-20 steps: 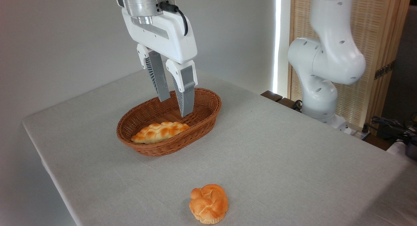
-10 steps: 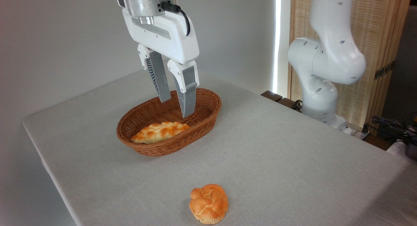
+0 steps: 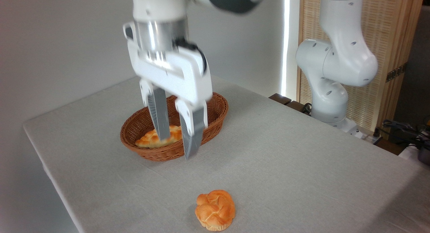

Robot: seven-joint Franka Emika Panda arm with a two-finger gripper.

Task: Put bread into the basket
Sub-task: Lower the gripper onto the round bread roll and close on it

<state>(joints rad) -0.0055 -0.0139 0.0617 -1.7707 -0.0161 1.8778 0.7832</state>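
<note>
**Bread not yet in basket: one bun on the table, gripper empty**

- Table (image 3: 302,165): pale grey cloth covers the whole working surface. No print or label on it.
- Robot arm (image 3: 336,65): white, its base at the far right, reaching over to the basket. No brand name or lettering readable on any casing from here.
- Basket (image 3: 220,107): oval brown wicker, low-sided, far left of centre. A long, flat braided loaf (image 3: 151,140) lies inside at its near left end. No tag visible.
- Gripper (image 3: 176,147): motion-blurred, hanging over the basket's near rim, fingers pointing down. The jaws stand fully open with nothing between them.
- Bread (image 3: 215,209): small, round, knotted, glossy orange-golden bun. It sits on the cloth at the near edge, well apart from basket and gripper, untouched.

Progress, by my judgement: nothing of the bun's transfer is done. Reach, grasp, carry and release into the basket all remain.
</note>
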